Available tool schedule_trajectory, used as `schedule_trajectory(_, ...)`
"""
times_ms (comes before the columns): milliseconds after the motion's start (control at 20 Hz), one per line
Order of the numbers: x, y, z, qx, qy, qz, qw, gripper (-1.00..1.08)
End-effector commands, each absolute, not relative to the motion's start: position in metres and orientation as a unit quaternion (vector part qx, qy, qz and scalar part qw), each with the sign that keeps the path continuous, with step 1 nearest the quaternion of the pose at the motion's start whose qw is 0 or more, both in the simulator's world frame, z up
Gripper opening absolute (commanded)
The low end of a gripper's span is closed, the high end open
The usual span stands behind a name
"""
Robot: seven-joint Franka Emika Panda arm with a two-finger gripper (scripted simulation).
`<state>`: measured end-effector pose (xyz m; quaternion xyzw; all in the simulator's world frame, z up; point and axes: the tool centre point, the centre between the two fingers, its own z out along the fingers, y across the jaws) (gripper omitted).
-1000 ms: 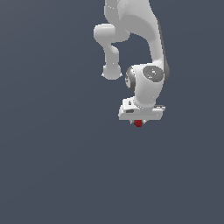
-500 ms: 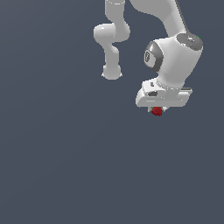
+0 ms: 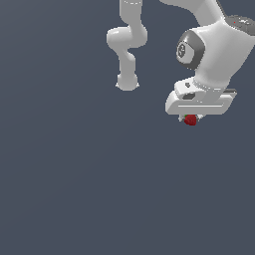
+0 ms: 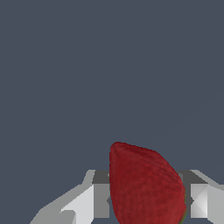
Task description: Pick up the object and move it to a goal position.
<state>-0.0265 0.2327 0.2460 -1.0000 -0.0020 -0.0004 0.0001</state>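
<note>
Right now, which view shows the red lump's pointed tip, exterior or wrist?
Wrist view: the red strawberry-like lump fills the space between the white tool's fingers, tip visible. The exterior view shows only a red blob.

white arm bent, gripper (image 3: pixel 191 118) clamped downward

No legible text, labels or numbers anywhere.

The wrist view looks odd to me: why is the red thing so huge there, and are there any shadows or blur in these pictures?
Wrist view: the strawberry fills the frame's lower part only because the camera sits close; edges are blocky, not blurred. Exterior view: the same strawberry is tiny under the gripper; flat grey backdrop, no cast shadows or glare visible.
</note>
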Motion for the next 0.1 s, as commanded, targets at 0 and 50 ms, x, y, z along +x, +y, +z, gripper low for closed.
schedule_trajectory(0, -0.0258, 0.2342, 0.2482, -1.000, -0.001, 0.000, 0.000, -1.00)
schedule_trajectory(50, -0.0257, 0.2343, 0.2482, -1.000, -0.001, 0.000, 0.000, -1.00)
